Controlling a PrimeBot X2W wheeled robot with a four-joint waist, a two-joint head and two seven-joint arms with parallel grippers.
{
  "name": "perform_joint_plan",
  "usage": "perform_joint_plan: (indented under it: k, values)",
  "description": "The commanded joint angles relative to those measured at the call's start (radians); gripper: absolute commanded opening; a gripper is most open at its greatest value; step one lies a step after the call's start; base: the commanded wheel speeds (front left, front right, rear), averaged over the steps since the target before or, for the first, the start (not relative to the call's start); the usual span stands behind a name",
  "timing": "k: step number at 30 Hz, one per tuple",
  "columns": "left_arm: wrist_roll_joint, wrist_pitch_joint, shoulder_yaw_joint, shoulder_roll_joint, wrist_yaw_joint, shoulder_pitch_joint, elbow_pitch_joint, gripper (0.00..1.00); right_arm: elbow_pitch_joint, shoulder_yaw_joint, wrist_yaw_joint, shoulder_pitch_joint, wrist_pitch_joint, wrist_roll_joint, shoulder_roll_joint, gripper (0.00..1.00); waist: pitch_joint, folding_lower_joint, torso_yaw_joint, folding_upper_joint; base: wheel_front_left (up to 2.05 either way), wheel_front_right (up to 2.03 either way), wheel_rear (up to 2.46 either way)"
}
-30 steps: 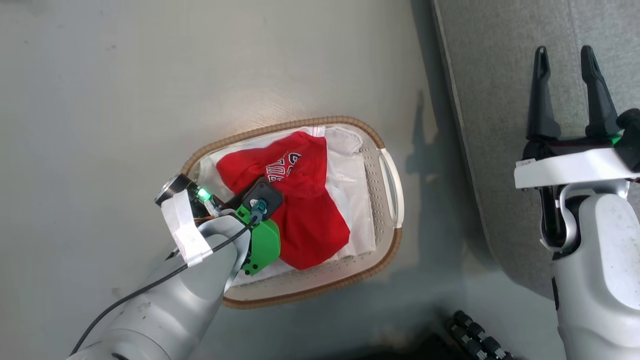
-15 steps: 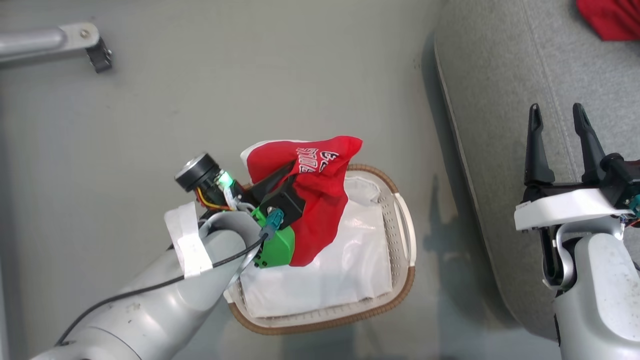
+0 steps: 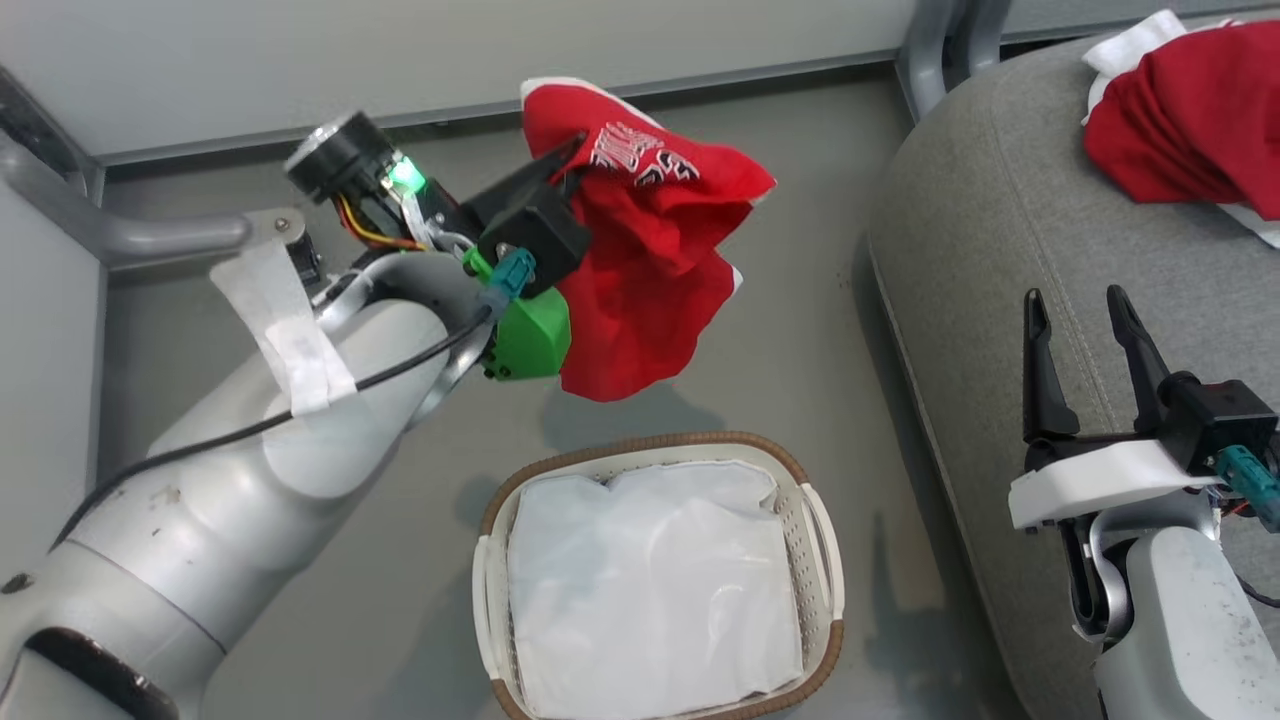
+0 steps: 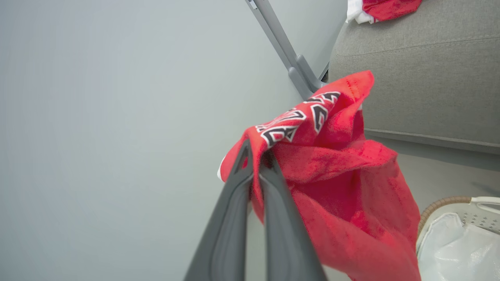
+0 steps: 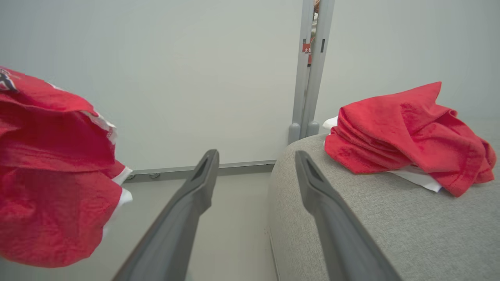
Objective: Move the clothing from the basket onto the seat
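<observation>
One red garment [image 3: 650, 270], the one with white lettering, hangs bunched from the left pincer [image 4: 256, 154], whose two fingers [image 4: 228, 218] are pressed together on a fold beside the lettering. The rest of the cloth droops from the pinch, so its long line runs down from the fingertips. It is clear of the basket [image 3: 800, 520], in the air above the floor [image 3: 820, 350] beyond the far rim, touching neither basket nor seat [image 3: 1000, 230]. A second red garment [image 3: 1180, 130] lies crumpled on the seat, toward its far corner, and the basket holds a white glossy sheet [image 3: 650, 590] with no red cloth visible on it. The seat lies to the robot's right of the hanging garment, with a strip of bare floor between the cloth and the seat's rounded edge, so I judge the coming move to be a handover, the right pincer coming left across that gap to close on the cloth before the left one opens. The right pincer [image 3: 1072, 300] is nearer the seat, poised over its near edge with fingers spread wide and nothing between them, but the left arm has the load. The lowest hem could catch the seat's edge on a low carry.
</observation>
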Motion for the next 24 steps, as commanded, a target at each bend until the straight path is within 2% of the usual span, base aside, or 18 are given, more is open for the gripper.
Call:
perform_joint_plan:
  k: [1, 10, 24]
  values:
    - [-0.010, 0.009, 0.014, 0.007, -0.002, -0.033, -0.016, 0.00, 0.005, 0.004, -0.001, 0.018, -0.002, -0.008, -0.004, 1.00, -0.065, 0.0001, 0.003, 0.0114, 0.00, 0.00, 0.00]
    - [-0.025, 0.055, 0.059, 0.030, -0.002, -0.158, -0.057, 0.00, 0.014, 0.051, -0.001, 0.027, -0.002, -0.017, -0.004, 1.00, -0.108, 0.0001, -0.006, 0.0114, 0.00, 0.00, 0.00]
    - [-0.055, 0.050, 0.077, -0.010, 0.028, -0.196, -0.081, 0.00, 0.050, 0.222, -0.001, -0.022, -0.002, 0.008, -0.004, 1.00, -0.155, 0.0001, -0.001, 0.0114, 0.00, 0.00, 0.00]
